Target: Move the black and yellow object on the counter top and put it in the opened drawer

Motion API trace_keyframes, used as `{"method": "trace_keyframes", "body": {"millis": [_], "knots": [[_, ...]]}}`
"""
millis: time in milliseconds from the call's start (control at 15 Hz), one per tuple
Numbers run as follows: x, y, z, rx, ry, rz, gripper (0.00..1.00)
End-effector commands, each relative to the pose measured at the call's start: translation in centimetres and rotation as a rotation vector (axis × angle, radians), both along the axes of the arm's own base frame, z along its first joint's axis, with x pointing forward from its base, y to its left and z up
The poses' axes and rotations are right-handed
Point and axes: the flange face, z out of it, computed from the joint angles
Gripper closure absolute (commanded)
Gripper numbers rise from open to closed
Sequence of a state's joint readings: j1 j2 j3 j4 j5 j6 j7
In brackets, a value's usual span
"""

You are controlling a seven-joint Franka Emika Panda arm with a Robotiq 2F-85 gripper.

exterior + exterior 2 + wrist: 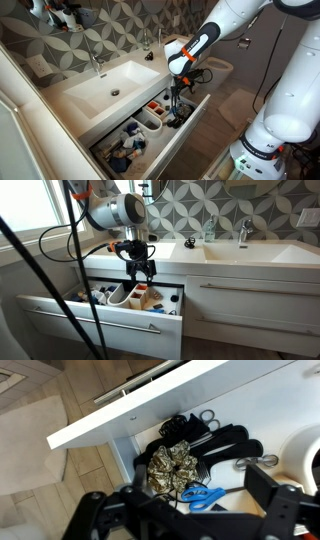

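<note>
One gripper [138, 270] hung over the one open drawer [100, 320], just in front of the counter [170, 250] edge. Its two fingers [275, 500] were spread as wide as they go and pinched nothing.

In the wrist view the gripper [182, 506] looked down at a slant into the drawer [150, 400]. The one black and yellow object [170, 465] lay there directly below it, in the gap between the fingers, with thin black cords beside it. Whether any cord touched the fingers could not be told. One pair of blue-handled scissors [205, 493] lay just beside the object, nearer the gripper. A heap of black items [225, 442] lay past the object. Two sets of metal finger loops showed there, one [205, 417] at the far end and one [255, 460] off to the side.

In an exterior view the gripper [177, 92] stood above the end of the drawer [190, 125], with a thin dark strand showing under it. Two white bins [150, 120] sat farther along the drawer, and dark clutter beyond them was too small to count.

Behind the gripper, on the counter, were two basins [250, 252] and two taps [243, 230], all well apart from it.
</note>
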State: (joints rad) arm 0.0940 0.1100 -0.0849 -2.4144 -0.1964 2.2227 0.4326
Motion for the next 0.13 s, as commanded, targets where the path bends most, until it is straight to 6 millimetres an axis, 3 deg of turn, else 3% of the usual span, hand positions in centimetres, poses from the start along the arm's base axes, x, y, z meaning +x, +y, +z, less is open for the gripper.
{"method": "trace_keyframes", "body": {"millis": [0, 67], "knots": [[-0.03, -0.05, -0.05, 0.000, 0.003, 0.000, 0.00], [-0.09, -0.08, -0.10, -0.001, 0.004, -0.001, 0.00]]}}
